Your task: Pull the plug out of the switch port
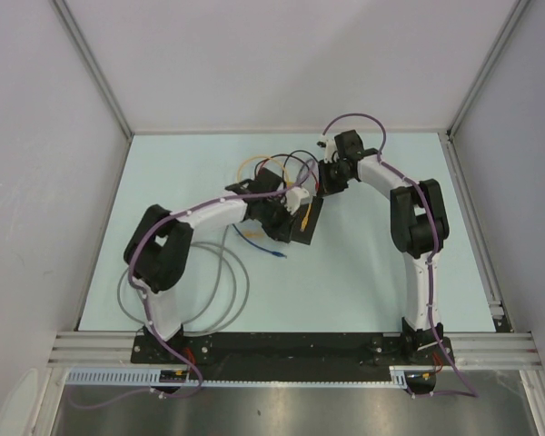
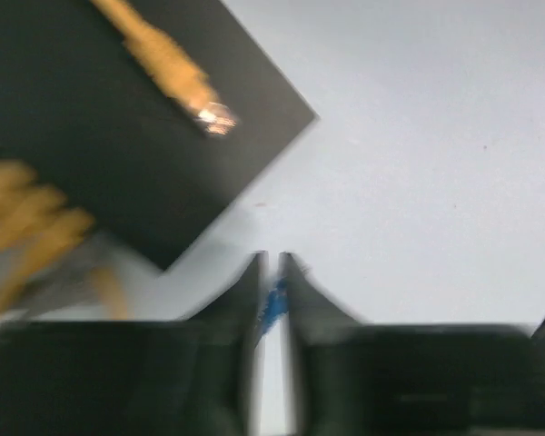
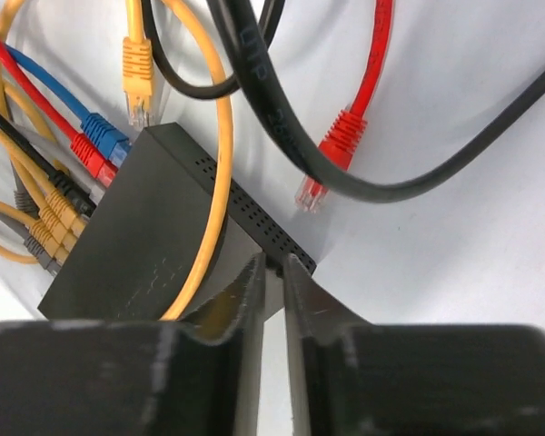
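The switch is a flat black box lying mid-table. Blue, red, black and yellow plugs sit in a row along its port edge. A loose yellow plug rests on its top. My right gripper has its tips at the switch's perforated side edge, with a narrow gap and nothing gripped. My left gripper is beside the switch's corner; that view is blurred. Its jaws stand barely apart with a bit of blue cable in the gap. Whether it is held is unclear.
A loose red plug and thick black cables hang across the right wrist view. Yellow, red and black cables bunch behind the switch. A grey cable loop lies near the left arm's base. Walls enclose the table on three sides.
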